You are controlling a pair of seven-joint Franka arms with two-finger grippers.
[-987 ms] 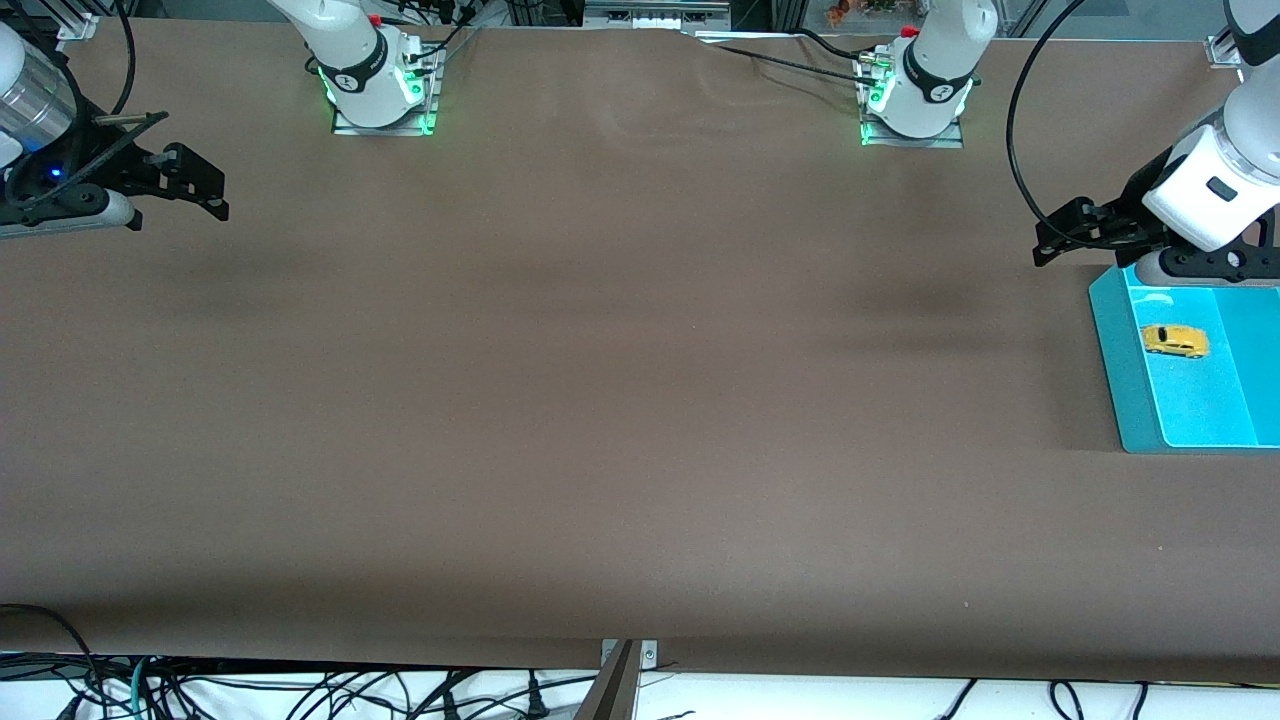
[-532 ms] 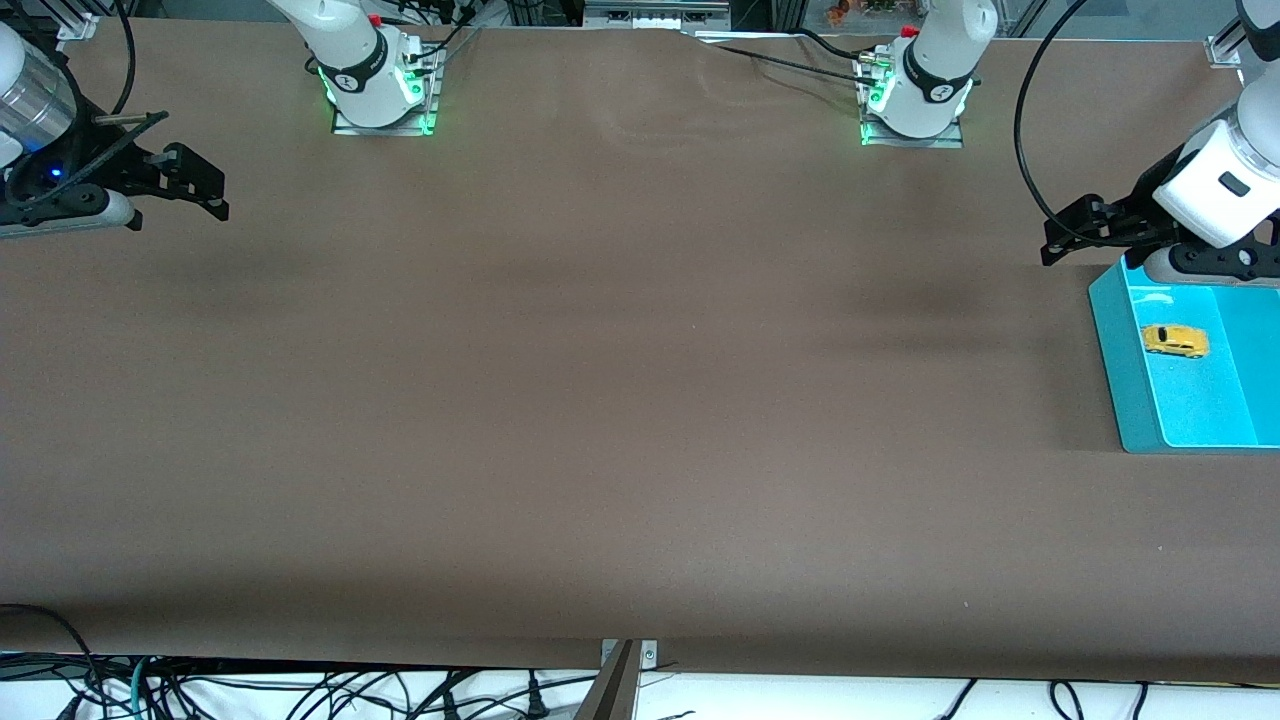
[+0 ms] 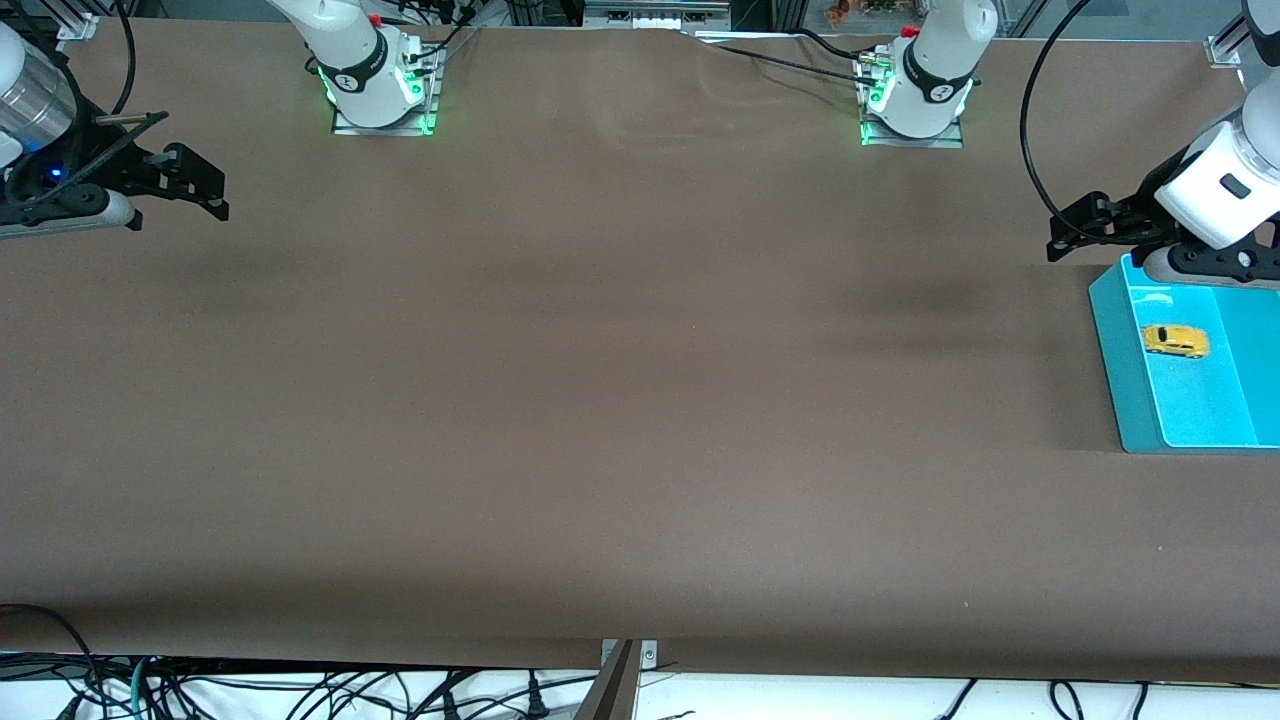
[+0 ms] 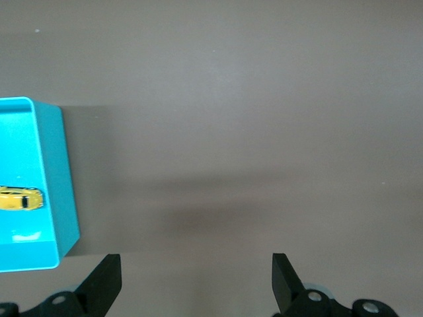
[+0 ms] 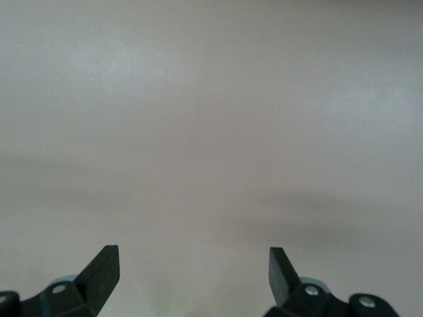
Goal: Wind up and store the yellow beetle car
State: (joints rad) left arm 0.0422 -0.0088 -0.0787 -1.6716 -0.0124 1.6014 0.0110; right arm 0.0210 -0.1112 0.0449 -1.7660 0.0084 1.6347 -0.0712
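The yellow beetle car (image 3: pixel 1175 341) lies inside a turquoise bin (image 3: pixel 1108 340) at the left arm's end of the table. It also shows in the left wrist view (image 4: pixel 21 199), inside the bin (image 4: pixel 56 172). My left gripper (image 3: pixel 1062 238) is open and empty, up in the air over the bare table beside the bin's corner; its own view shows the gripper (image 4: pixel 197 281) with jaws wide apart. My right gripper (image 3: pixel 205 188) is open and empty over the right arm's end of the table; in its own view the gripper (image 5: pixel 194 274) shows only bare table.
The brown table (image 3: pixel 600 380) spreads between the two arm bases (image 3: pixel 380 90) (image 3: pixel 915 100). Cables hang past the table's edge nearest the front camera.
My left gripper has drifted a little toward the bin's end of the table. The car and the right arm have not moved.
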